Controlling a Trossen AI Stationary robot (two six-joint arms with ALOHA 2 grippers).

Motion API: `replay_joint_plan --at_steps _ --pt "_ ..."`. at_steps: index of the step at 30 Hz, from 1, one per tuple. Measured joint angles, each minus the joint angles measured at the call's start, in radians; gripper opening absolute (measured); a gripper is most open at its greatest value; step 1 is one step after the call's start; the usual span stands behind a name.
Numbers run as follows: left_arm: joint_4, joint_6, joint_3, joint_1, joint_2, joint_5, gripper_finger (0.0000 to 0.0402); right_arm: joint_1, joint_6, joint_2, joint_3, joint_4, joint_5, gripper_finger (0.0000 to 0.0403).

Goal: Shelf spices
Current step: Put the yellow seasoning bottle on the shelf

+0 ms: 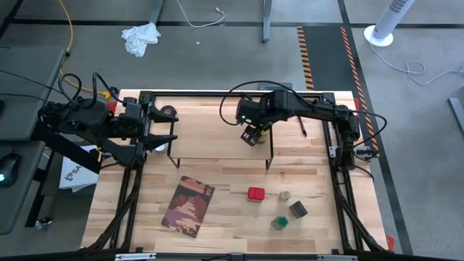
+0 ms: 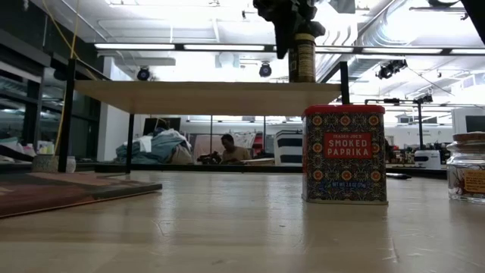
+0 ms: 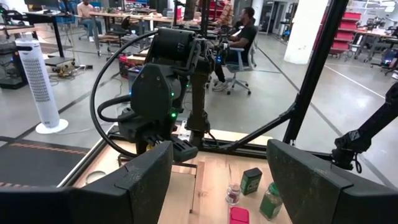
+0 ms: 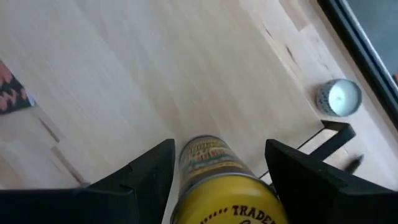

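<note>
Yellow-topped jar (image 4: 214, 180) sits between the fingers of the right gripper (image 1: 255, 135), which is part open around it; the jar is upright at the right end of the shelf (image 1: 217, 138). Low view: jar base at the level of the shelf board, right above its right edge; contact with the board cannot be told.

Shelf stands across the far middle of the table (image 1: 232, 232), on thin black legs.

Remaining spices on the table near-right of the shelf:
- red box (image 1: 255, 193), upright, label "SMOKED PAPRIKA" readable in low view
- clear glass jar (image 1: 284, 196), just right of the red box
- dark grey tin (image 1: 298, 210), near-right of the glass jar
- green-topped jar (image 1: 280, 222), nearest of the group

Left gripper (image 1: 161, 135) waits at the left end of the shelf, fingers spread wide, nothing in them.

Book (image 1: 188, 206) lies flat, near-left of the red box. Tape roll (image 1: 169, 112) at the far edge, left of centre.
</note>
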State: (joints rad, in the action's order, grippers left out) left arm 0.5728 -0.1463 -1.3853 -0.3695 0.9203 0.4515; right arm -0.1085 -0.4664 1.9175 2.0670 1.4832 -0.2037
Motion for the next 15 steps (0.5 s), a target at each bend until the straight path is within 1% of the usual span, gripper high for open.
replay_joint_plan --at_steps 5,10,13,15 --pt "0.0 0.0 0.0 0.0 0.002 0.003 0.0257 0.0 0.005 0.0 0.0 -0.015 -0.055 0.0245" --pt "0.0 0.0 0.0 0.0 0.014 0.003 0.0257 -0.001 0.044 0.0 0.0 -0.038 -0.133 0.0245" --pt "0.0 0.0 0.0 0.0 0.024 0.003 0.0257 0.0 0.106 -0.006 0.001 -0.016 -0.156 0.0245" --pt "0.0 0.001 0.0 0.0 0.03 0.006 0.0257 0.003 0.124 -0.024 0.001 0.004 -0.151 0.0245"
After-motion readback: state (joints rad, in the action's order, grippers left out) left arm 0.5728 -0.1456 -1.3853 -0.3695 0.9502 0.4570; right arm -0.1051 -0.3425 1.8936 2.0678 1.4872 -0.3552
